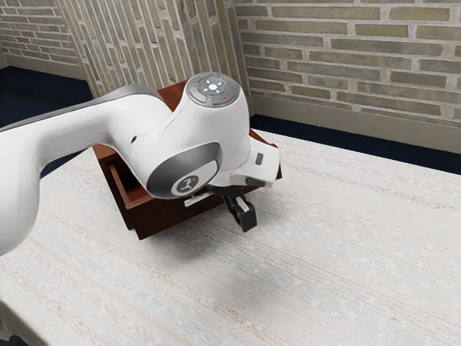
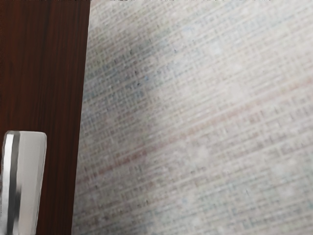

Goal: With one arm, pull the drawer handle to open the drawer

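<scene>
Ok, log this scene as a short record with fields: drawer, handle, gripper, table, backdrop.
drawer: dark brown wood, on the table, largely hidden behind the arm; seems pulled part way out
handle: silver bar on the drawer front
gripper: black, low over the table just beside the drawer front, off the handle
table: pale woven surface
backdrop: brick wall

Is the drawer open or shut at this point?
Partly open: the drawer front stands out from the cabinet, with a dark gap showing behind it.
</scene>
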You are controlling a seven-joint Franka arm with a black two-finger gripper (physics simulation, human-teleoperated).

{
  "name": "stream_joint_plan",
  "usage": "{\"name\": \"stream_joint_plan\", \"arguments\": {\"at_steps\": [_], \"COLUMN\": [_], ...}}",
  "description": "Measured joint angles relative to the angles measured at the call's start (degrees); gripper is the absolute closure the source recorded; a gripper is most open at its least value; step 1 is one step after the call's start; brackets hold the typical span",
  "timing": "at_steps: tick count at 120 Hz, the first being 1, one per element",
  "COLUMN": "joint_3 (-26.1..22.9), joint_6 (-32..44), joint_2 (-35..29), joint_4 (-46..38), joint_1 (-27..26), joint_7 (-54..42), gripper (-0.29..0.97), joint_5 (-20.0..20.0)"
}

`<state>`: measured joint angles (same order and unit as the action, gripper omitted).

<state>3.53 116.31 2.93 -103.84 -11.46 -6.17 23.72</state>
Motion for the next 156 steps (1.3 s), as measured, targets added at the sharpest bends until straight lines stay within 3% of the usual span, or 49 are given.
{"name": "stream_joint_plan", "arguments": {"at_steps": [35, 52, 101, 146, 156], "joint_3": [0.15, -0.17, -0.11, -2.71, -4.42], "joint_6": [-0.33, -0.50, -0.67, -1.25, -3.60], "joint_2": [-1.71, -2.08, -2.91, -4.99, -6.38], "joint_4": [0.03, 0.22, 0.72, 1.72, 4.00], "joint_1": [-0.51, -0.15, 0.51, 3.04, 2.46], "joint_7": [0.58, 0.77, 0.98, 0.98, 0.99], "gripper": [0.12, 0.23, 0.06, 0.01, 0.01], "joint_5": [0.11, 0.19, 0.33, 0.39, -1.70]}}
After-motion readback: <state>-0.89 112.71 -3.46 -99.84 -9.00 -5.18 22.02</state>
